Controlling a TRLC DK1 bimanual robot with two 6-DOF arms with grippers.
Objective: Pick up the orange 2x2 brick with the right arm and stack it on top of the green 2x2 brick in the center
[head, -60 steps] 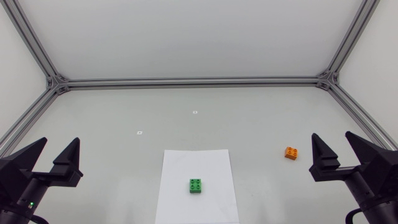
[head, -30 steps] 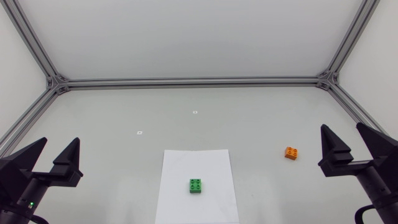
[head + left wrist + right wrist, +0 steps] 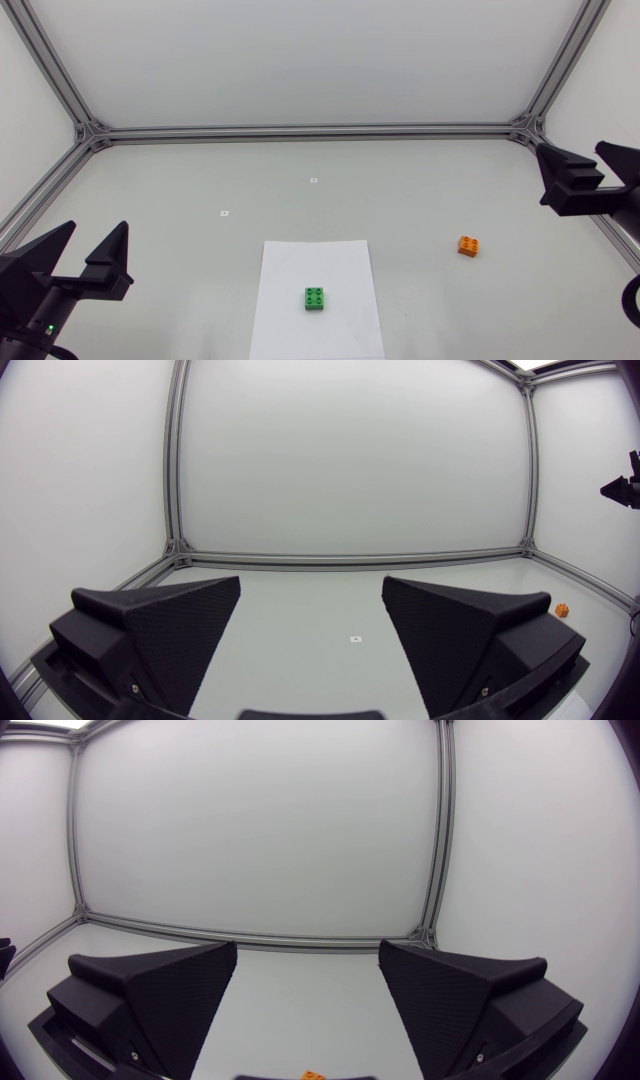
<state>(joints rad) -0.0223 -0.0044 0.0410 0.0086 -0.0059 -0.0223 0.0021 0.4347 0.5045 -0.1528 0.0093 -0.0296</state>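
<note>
The right gripper [image 3: 572, 160] hangs spread wide with nothing between its wedge fingers. In the head view it sits toward 2 o'clock of the orange 2x2 brick [image 3: 467, 245] and well apart from it. That brick rests studs-up on the bare table [image 3: 300, 170], between 2 and 3 o'clock of the green 2x2 brick [image 3: 315, 298], which stands on a white sheet [image 3: 300, 262] near the middle. The left gripper [image 3: 98, 232] is out toward 9 o'clock of the green brick, likewise agape and empty, well clear of the work.

The step in hand, as I judge it, is the approach to the pick, since nothing is grasped yet. The right wrist view shows only a sliver of orange at the base of the gap between its fingers, so the brick seems to lie under the gripper rather than ahead of it. To do this well, bring the gripper over the brick first, centre the brick in the gap, then descend straight. Turn the wrist so the two fingers meet opposite flat sides, not corners; a small brick pinched on a corner will likely twist or skitter away. Come low enough to clamp the body below the studs, yet stop short of the table. Close gently and squarely, so the brick hangs level and its underside can seat on the green studs
</note>
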